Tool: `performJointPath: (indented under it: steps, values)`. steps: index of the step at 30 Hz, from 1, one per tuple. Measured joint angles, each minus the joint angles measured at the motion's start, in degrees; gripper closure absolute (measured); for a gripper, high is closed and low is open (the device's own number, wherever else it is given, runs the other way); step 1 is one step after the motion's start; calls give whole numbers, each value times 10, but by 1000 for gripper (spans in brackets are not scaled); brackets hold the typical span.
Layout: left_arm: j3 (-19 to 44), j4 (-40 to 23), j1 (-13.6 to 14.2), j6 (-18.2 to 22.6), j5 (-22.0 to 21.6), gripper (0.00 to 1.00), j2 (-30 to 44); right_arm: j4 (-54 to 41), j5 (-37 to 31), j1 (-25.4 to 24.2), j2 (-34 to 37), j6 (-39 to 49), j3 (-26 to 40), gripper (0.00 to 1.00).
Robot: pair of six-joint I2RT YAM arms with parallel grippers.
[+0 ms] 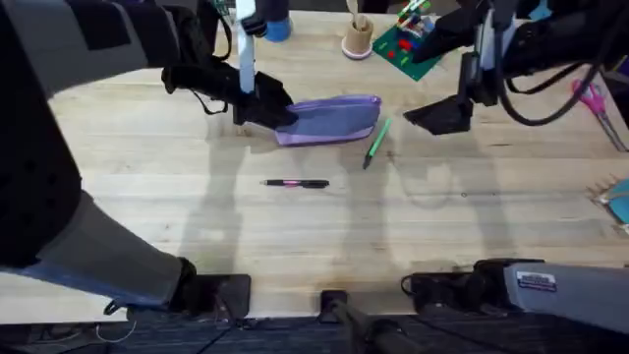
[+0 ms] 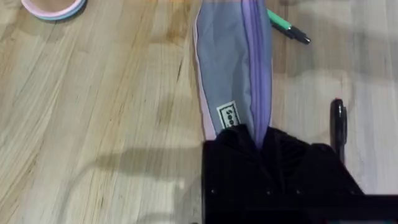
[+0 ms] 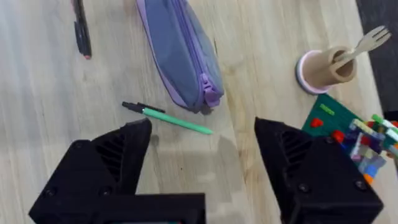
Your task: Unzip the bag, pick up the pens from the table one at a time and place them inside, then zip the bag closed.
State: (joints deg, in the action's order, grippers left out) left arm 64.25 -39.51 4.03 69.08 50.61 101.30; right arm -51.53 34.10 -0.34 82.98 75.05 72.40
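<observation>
lying nearest on the table [image 1: 147, 187] is the black pen [image 1: 295, 183], alone. beyond it the green pen [image 1: 377, 142] rests just beside the bag's [image 1: 334, 120] right end. the left gripper [image 1: 257, 110] has its jaws clamped on the bag's left end, zipper closed. the right gripper [image 1: 439, 118] hangs right of the bag, jaws wide apart.

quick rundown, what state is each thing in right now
bag: zipped shut, left end held up off the table
left gripper: jaws shut on the bag's end
right gripper: jaws open, empty
green pen: on the table beside the bag
black pen: on the table, apart from the bag
</observation>
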Motion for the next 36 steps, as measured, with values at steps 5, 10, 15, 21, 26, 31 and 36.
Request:
performJointPath:
  steps: [5,10,15,21,26,31,36]
  values:
    - [0,0,0,0,0,958,0,15,-3,0,32,0,0,6]
    - [0,0,0,0,0,958,0,31,-3,0,58,0,0,6]
    - [0,0,0,0,0,958,0,52,0,0,84,0,0,6]
    - [0,0,0,0,0,958,0,70,3,2,113,0,0,14]
    - [0,0,0,0,0,958,0,108,9,31,147,0,0,74]
    - [0,0,0,0,0,958,0,113,13,45,158,0,0,212]
    - [0,0,0,0,0,958,0,115,15,45,158,0,0,241]
